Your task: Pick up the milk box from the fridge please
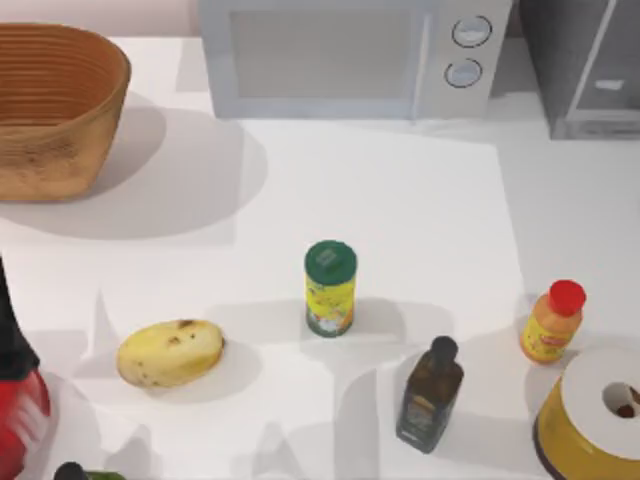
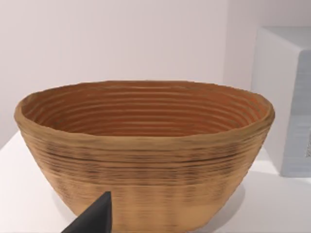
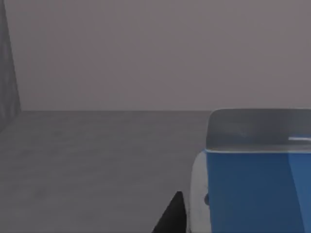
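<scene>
The milk box point(image 3: 252, 189) is bright blue with a white edge and a pale top. It stands on the grey floor inside the fridge point(image 3: 97, 160), very close in the right wrist view. A dark tip of my right gripper point(image 3: 172, 216) sits just beside the box's white edge; I cannot tell whether it touches the box. In the top view the fridge point(image 1: 590, 70) is at the back right, dark grey with a lighter framed door panel. My left arm point(image 1: 18, 400) is parked at the table's left edge.
A woven basket point(image 1: 55, 110) stands at the back left and a pale microwave point(image 1: 350, 55) at the back middle. On the table are a green-lidded yellow can point(image 1: 330, 288), a potato point(image 1: 170, 352), a dark bottle point(image 1: 430, 395), an orange bottle point(image 1: 553, 322) and a yellow-and-white round tub point(image 1: 595, 420).
</scene>
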